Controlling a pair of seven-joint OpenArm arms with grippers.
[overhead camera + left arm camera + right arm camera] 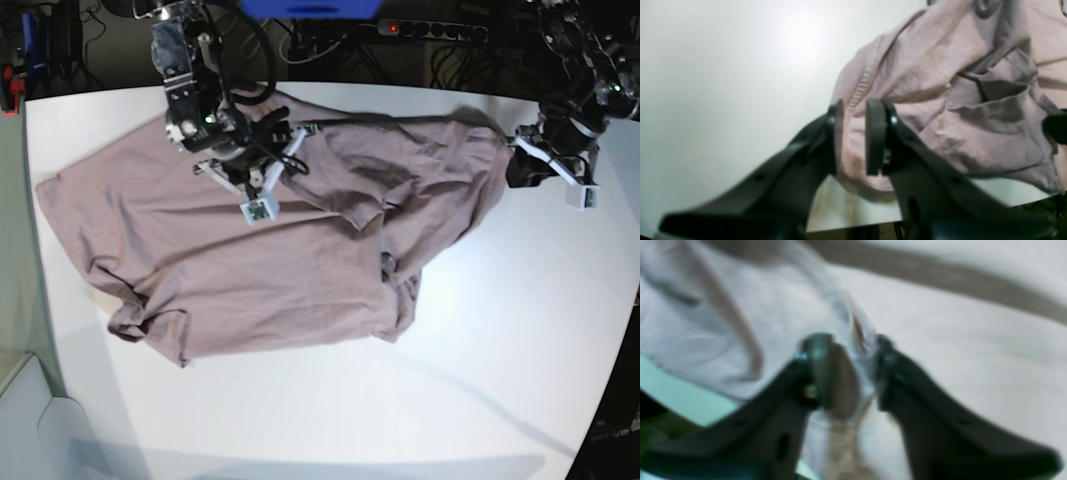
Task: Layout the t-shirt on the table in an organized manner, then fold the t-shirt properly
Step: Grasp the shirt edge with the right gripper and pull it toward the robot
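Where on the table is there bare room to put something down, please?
The table is bare along the near edge below the t-shirt and across the near-right corner. The far half is crowded: cloth spans it, with the right end effector and left end effector at the shirt.

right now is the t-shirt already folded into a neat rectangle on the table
No, in the base view the t-shirt lies spread out and rumpled across the table, with bunched folds near its middle.

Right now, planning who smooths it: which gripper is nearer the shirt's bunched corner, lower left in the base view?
Right. The right gripper is over the shirt, nearer to that bunched corner; the left gripper is at the shirt's far edge.
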